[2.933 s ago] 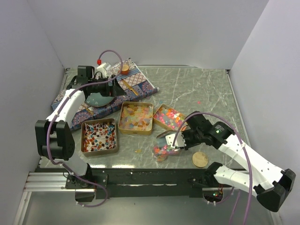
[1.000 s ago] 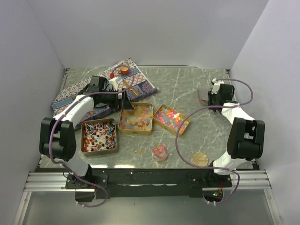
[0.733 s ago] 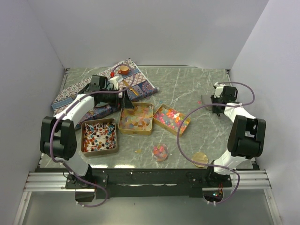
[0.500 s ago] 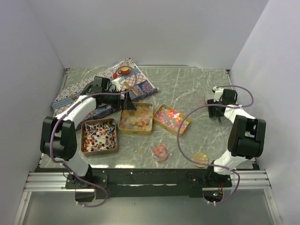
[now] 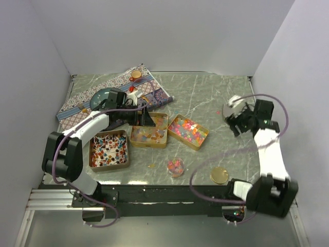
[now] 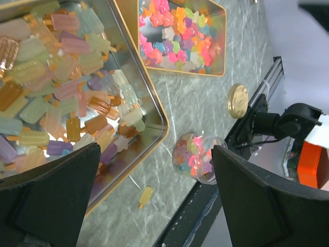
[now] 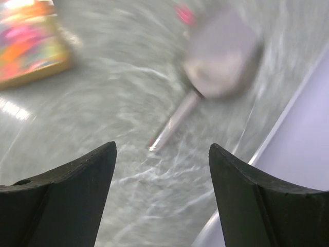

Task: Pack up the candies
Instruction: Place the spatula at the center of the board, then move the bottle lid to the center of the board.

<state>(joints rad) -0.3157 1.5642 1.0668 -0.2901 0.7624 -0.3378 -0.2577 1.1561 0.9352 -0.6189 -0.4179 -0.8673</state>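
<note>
Three gold tins hold the candies: red-white-black ones (image 5: 108, 149) at left, pale squares (image 5: 149, 129) (image 6: 61, 87) in the middle, bright pieces (image 5: 188, 130) (image 6: 180, 31) at right. A small clear cup (image 5: 176, 166) (image 6: 198, 157) near the front edge also holds bright pieces. One stray pale candy (image 6: 145, 195) lies on the table beside the middle tin. My left gripper (image 5: 150, 118) (image 6: 155, 146) hangs open over the middle tin's back edge. My right gripper (image 5: 234, 123) (image 7: 162, 145) is open and empty, just behind the handle of a metal scoop (image 5: 226, 109) (image 7: 221, 51) lying on the table.
A round gold metal lid lies near the front edge. A patterned cloth (image 5: 82, 98) covers the back left, with a dark round dish (image 5: 102, 96) and a small orange-brown cup (image 5: 136, 75) on it. Walls close three sides.
My right gripper has moved toward the back right and opened, leaving the scoop on the table. My left gripper has slid right and nearer, over the middle tin.
</note>
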